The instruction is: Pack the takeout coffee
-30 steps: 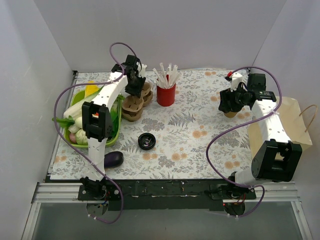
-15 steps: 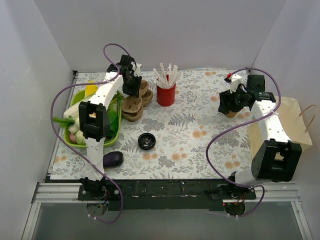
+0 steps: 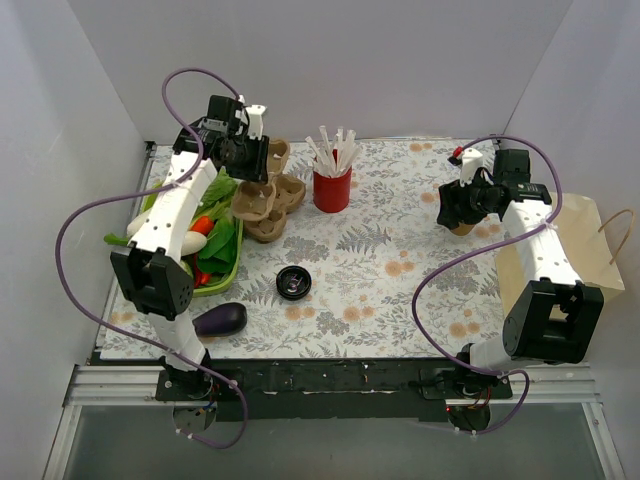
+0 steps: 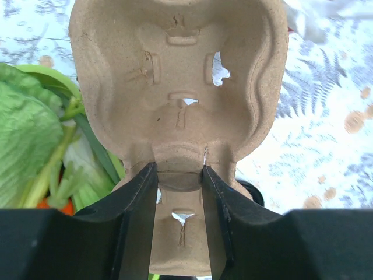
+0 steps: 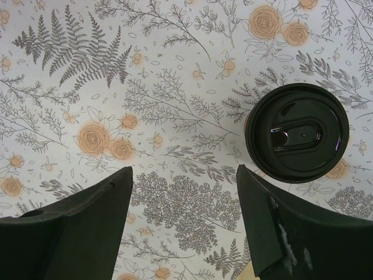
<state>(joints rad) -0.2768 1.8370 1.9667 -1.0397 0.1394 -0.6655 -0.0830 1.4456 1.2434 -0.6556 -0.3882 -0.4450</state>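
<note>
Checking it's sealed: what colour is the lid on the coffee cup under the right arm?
The lid is glossy black, clearest in the right wrist view.

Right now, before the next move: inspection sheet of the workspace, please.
Surface: floral cloth, no spills seen.
Job's things: coffee cup, lidded, upright below right gripper, not held; pulp cup carrier.
Clutter: red cup of straws, loose black lid, aubergine, green basket of vegetables.
Grippers: left gripper shut on cup carrier's middle; right open, empty.
Cables: purple cables loop off both arms; right one trails over cloth.
Surroundings: white walls; paper bag at right.
</note>
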